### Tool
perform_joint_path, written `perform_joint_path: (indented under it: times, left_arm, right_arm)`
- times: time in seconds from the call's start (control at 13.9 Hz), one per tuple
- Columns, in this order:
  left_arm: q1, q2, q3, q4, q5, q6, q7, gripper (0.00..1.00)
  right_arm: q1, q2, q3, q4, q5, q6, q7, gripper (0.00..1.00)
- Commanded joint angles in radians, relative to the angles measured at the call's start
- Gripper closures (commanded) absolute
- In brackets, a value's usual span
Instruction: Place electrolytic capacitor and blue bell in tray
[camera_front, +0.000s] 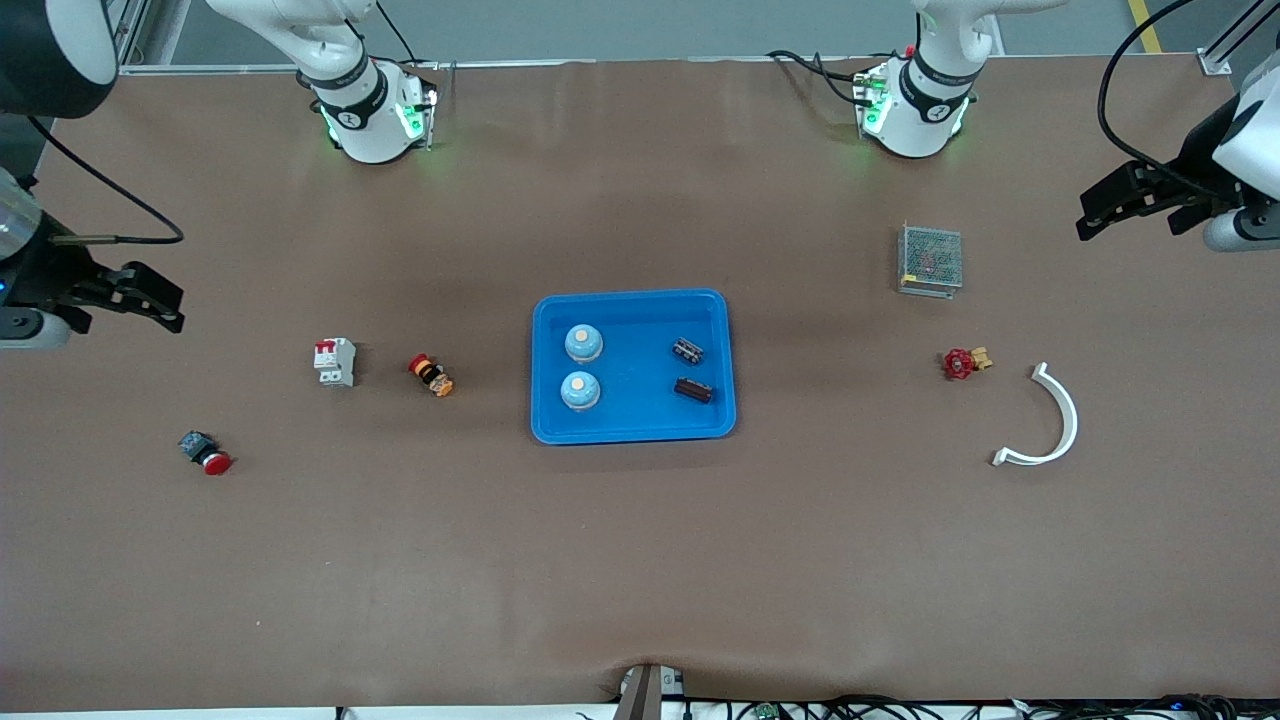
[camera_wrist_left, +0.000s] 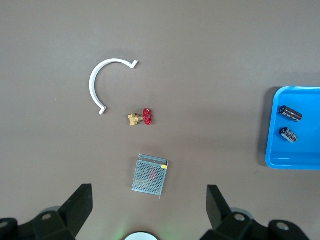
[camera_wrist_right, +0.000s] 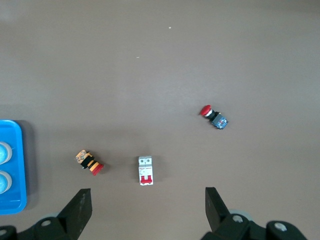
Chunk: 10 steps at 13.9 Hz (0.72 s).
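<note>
Bells (camera_front: 582, 366) and capacitors (camera_front: 690, 370) are seen in tray (camera_front: 632, 431); left gripper (camera_front: 1135, 200) and right gripper (camera_front: 125, 298) are held wide open, empty, well apart from tray; parts could be knocked out if re-approached.

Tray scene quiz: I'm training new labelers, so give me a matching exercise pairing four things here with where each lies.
Things:
1. blue bells
2. capacitors
3. white curved piece
4. circuit breaker

Places:
A. on the bare table toward the right arm's end
B. in the tray, toward the left arm's end
C. on the bare table toward the left arm's end
D. in the tray, toward the right arm's end

Pairs: 1-D, 2-B, 3-C, 4-A
</note>
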Motion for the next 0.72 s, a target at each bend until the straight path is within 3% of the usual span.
perform_joint_path:
  times: [0.0,0.65]
  left_arm:
    - [0.015,-0.036,-0.015,-0.039,0.018,0.012,-0.016,0.0]
    - [0.013,-0.031,-0.015,-0.044,0.018,0.029,-0.016,0.0]
  right_arm:
    - [-0.028,0.006,-0.003,0.034,0.019,-0.02,-0.01,0.0]
    - [-0.026,0.006,-0.028,0.065,0.018,-0.042,-0.008,0.0]
